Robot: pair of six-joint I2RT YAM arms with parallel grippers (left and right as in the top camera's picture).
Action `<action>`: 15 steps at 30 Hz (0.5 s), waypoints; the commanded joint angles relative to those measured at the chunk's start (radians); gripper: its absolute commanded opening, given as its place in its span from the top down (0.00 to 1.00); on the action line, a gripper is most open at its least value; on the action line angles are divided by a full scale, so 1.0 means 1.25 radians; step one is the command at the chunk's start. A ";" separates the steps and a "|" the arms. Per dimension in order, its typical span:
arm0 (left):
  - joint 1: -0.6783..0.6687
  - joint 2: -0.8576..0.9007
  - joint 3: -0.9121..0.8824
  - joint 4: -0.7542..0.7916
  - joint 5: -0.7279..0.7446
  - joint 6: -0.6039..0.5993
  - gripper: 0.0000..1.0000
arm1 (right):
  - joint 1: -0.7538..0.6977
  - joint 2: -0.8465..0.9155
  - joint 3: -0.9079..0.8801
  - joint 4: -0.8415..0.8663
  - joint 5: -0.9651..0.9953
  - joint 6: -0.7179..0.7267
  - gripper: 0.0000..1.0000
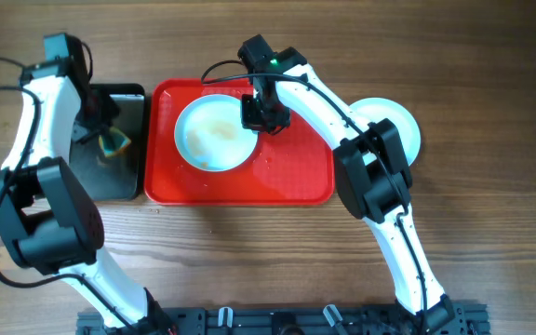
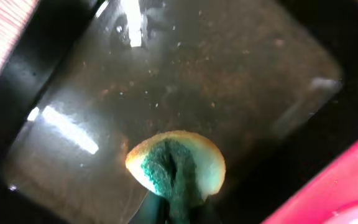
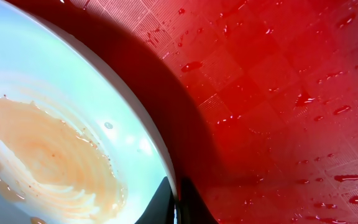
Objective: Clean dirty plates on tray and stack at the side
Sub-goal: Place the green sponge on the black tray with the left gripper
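Note:
A white plate [image 1: 212, 135] smeared orange-brown at its centre lies on the left half of the red tray [image 1: 291, 172]. My right gripper [image 1: 263, 113] is shut on that plate's right rim; in the right wrist view its fingers [image 3: 166, 202] pinch the rim of the plate [image 3: 55, 124], lifted a little over the wet tray [image 3: 278, 106]. A second white plate [image 1: 398, 126] lies on the table right of the tray, partly under the right arm. My left gripper [image 1: 105, 130] is shut on a yellow-green sponge [image 2: 176, 165] above the black tray [image 2: 185, 81].
The black glossy tray [image 1: 119, 172] lies just left of the red tray, holding murky water. Water drops cover the red tray's right half. Both arms' bases stand at the table's front edge.

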State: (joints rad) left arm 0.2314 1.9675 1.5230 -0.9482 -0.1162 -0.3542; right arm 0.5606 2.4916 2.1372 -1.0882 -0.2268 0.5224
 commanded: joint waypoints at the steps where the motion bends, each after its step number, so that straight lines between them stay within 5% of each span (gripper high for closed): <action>1: -0.003 0.008 -0.041 0.039 -0.010 -0.016 0.88 | 0.002 0.030 -0.014 -0.001 0.038 0.000 0.96; 4: -0.003 0.008 -0.042 0.045 -0.010 -0.016 0.59 | 0.002 0.030 -0.014 -0.001 0.038 -0.002 0.96; 9: -0.003 0.008 -0.042 0.041 -0.010 -0.016 0.50 | 0.002 0.030 -0.014 -0.002 0.038 -0.006 0.96; 10: -0.003 0.007 -0.042 0.041 -0.010 -0.016 0.37 | 0.002 0.030 -0.014 -0.002 0.038 -0.006 0.96; 11: -0.003 0.007 -0.041 0.041 -0.010 -0.016 0.00 | 0.002 0.030 -0.014 -0.001 0.038 -0.005 0.96; 15: -0.003 -0.009 -0.005 -0.009 -0.007 -0.016 0.00 | 0.002 0.027 -0.012 0.015 0.021 -0.024 0.96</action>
State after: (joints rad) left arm 0.2295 1.9694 1.4765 -0.9150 -0.1158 -0.3759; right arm 0.5606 2.4916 2.1372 -1.0847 -0.2276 0.5102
